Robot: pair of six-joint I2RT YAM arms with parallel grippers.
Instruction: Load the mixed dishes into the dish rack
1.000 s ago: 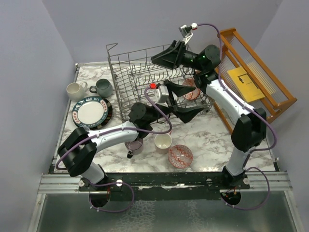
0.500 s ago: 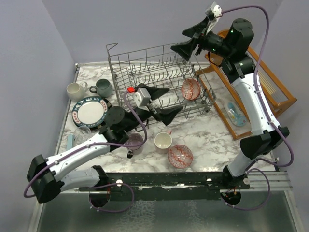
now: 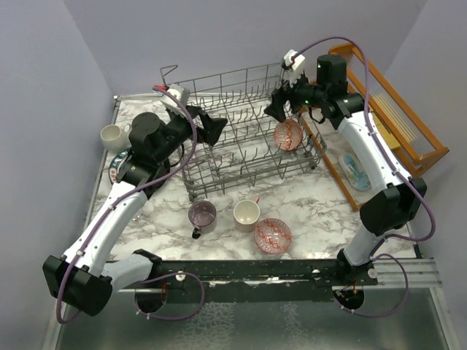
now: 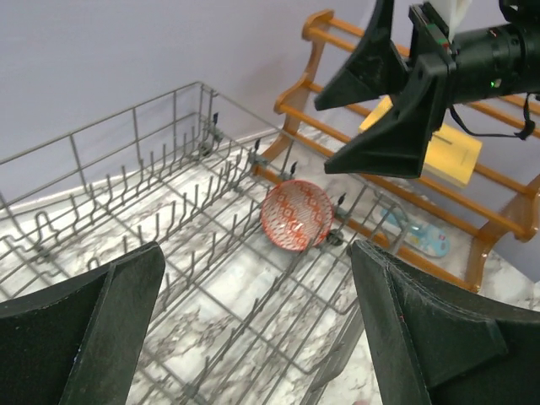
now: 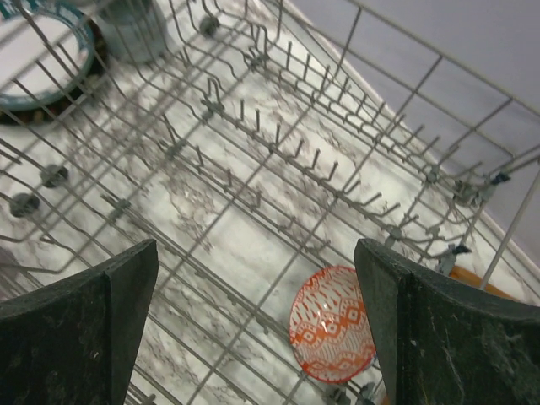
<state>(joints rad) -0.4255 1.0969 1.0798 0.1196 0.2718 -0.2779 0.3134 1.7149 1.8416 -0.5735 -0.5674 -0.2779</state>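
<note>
As left arm [image 3: 109, 217] and right arm [image 3: 363, 144] bend over the dish rack [image 3: 252, 157], their jaws gape empty.

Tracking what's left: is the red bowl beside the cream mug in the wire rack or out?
Out. The red bowl sits on the marble table, in front of the dish rack.

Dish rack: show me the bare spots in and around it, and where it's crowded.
In the dish rack, every tine row left of the red-patterned bowl is bare, through to the left wall. The marble off its right front corner is free too. Crowded: the strip in front, holding purple mug, cream mug and second bowl.
</note>
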